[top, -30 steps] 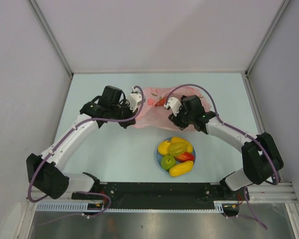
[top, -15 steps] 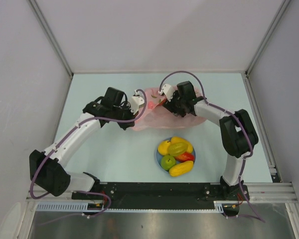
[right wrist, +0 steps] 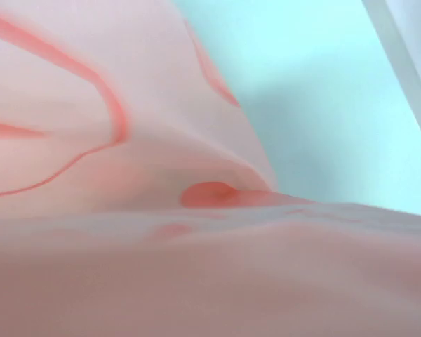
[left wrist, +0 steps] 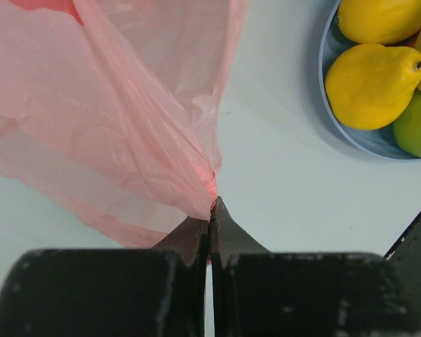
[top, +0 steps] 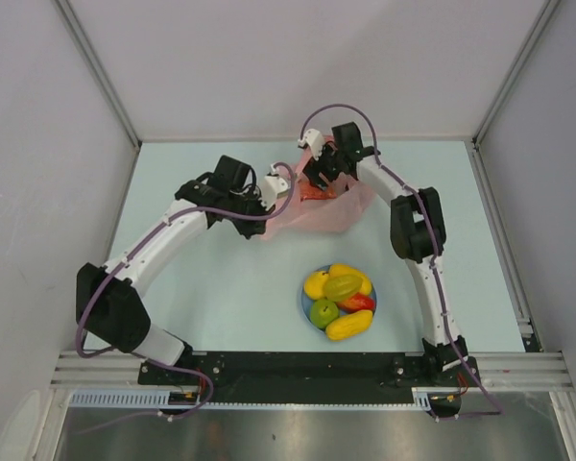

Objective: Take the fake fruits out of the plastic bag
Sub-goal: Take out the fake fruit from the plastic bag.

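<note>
Bag-emptying step, roughly mid-way: plastic bag lies on the table at far centre. A crinkled red patch of the bag shows, and fake fruits are piled on the blue plate nearer the bases. The left gripper is clamped tight on a pinch of the bag's edge. The right gripper is at the bag's mouth with its camera smothered in pink film, so cannot tell whether it is open or closed. Best approach: left pulls the edge taut and high, right goes in open and grabs fruit only, no film.
</note>
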`<act>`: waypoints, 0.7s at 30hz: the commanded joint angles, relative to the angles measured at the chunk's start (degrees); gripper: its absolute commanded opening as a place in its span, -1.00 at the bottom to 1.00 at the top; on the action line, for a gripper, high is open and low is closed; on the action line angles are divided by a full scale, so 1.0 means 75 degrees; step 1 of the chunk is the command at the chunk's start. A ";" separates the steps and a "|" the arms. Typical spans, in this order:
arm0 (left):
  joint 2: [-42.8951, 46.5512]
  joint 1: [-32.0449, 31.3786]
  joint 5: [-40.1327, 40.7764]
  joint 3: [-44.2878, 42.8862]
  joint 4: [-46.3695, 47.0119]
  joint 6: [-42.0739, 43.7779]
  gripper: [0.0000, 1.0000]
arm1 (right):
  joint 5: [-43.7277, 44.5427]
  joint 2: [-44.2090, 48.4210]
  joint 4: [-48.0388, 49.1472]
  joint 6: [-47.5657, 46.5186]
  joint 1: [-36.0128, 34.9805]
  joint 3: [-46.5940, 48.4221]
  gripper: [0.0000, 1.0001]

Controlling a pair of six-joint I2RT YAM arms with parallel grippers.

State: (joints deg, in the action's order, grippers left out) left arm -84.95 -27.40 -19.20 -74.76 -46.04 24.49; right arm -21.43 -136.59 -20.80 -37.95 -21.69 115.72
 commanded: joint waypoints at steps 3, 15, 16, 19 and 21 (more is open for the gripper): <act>-0.0333 0.0032 0.0041 -0.0765 -0.0365 0.0180 -0.99 | -0.0669 -0.1755 -0.3142 -0.0294 0.0209 0.3143 0.47; -0.0919 0.0032 0.0111 -0.1258 0.0022 -0.0277 -0.99 | -0.0541 -0.0175 -0.2701 -0.0858 -0.0213 -0.0007 0.02; -0.0943 0.0032 0.0123 -0.1328 0.0033 -0.0300 -1.00 | -0.0541 -0.0139 -0.2607 -0.0753 -0.0178 -0.0008 -0.08; -0.1060 0.0032 0.0193 -0.1480 0.0045 -0.0324 -0.99 | -0.0529 0.0060 -0.2395 -0.0448 -0.0084 0.0191 -0.63; -0.1200 0.0032 0.0240 -0.1563 0.0080 -0.0429 -0.99 | -0.0529 0.0456 -0.2348 -0.0331 0.0021 0.0110 -0.79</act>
State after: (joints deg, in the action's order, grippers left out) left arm -92.86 -27.40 -18.09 -83.05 -47.22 22.92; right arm -27.35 -137.34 -37.52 -42.00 -22.28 117.64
